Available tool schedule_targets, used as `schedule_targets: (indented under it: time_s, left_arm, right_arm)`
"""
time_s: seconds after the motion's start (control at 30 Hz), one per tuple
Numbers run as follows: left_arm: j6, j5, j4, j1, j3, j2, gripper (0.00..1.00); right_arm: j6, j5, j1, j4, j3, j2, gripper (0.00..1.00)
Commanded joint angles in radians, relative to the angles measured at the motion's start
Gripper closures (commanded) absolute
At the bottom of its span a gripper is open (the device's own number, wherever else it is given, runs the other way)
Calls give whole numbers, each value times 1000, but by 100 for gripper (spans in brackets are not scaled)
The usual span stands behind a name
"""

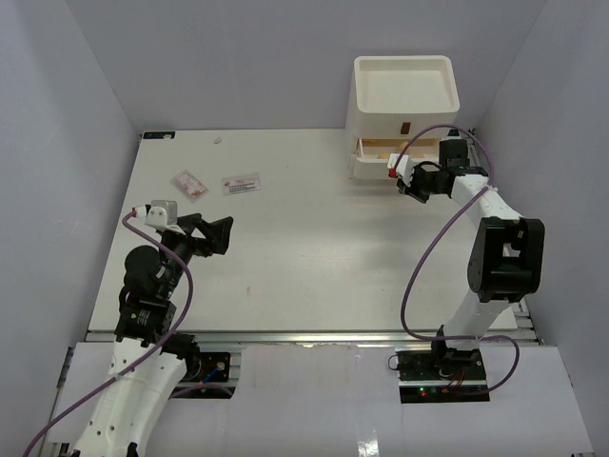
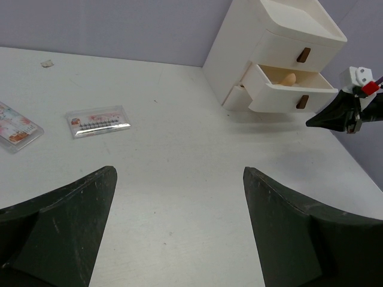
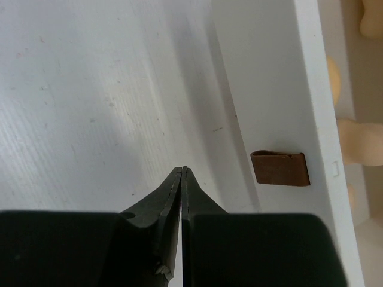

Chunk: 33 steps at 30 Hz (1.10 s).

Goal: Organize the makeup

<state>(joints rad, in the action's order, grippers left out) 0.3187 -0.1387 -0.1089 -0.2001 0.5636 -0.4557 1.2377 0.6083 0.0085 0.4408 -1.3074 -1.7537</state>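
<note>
Two flat white packets with reddish marks [image 1: 241, 184] [image 1: 188, 183] lie at the back left of the table; they also show in the left wrist view [image 2: 99, 121] [image 2: 15, 127]. Tan egg-shaped sponges [image 3: 359, 140] [image 3: 333, 78] lie in the open lower drawer [image 1: 381, 149]; one shows in the left wrist view [image 2: 289, 78]. The white bottle is out of view. My right gripper [image 3: 182, 171] is shut and empty, just in front of the open drawer's face, left of its brown handle [image 3: 280, 168]. My left gripper [image 2: 179, 173] is open and empty above bare table, short of the packets.
The big white drawer unit [image 1: 404, 105] stands at the back right with an open top tray. The right gripper [image 2: 335, 115] shows in the left wrist view beside the drawer. A small white scrap [image 1: 218, 140] lies near the back edge.
</note>
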Motion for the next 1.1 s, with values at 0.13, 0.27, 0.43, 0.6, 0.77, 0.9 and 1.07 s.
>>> schedule_targets:
  time_s: [0.13,0.27,0.43,0.6,0.77,0.9,1.07]
  left_arm:
    - [-7,-21,18,0,-2,-17,2]
    - [-9,-17,14,2,-1,-20,2]
    - [-10,-18,15,4,1,-29,2]
    - [-9,-21,17,10,0,-34,2]
    - [-9,-25,17,13,1,-41,2]
    - [-9,-25,16,15,1,-44,2]
    - [-9,-25,17,17,1,-44,2]
  right_arm:
    - [181,-216,61,-137,-7,-67,92]
    - [169,-292,89,-226,-57,-120,92]
    - [37,-381,103,-400,-114,-176,86]
    - [-77,-421,119,-572,-127,-190,69]
    - [-114,-442,130,-591,-154,-223,60]
    - [-172,-485,132,-669,-128,-230,49]
    - [-205,-447,131,-676,-46,-184,48]
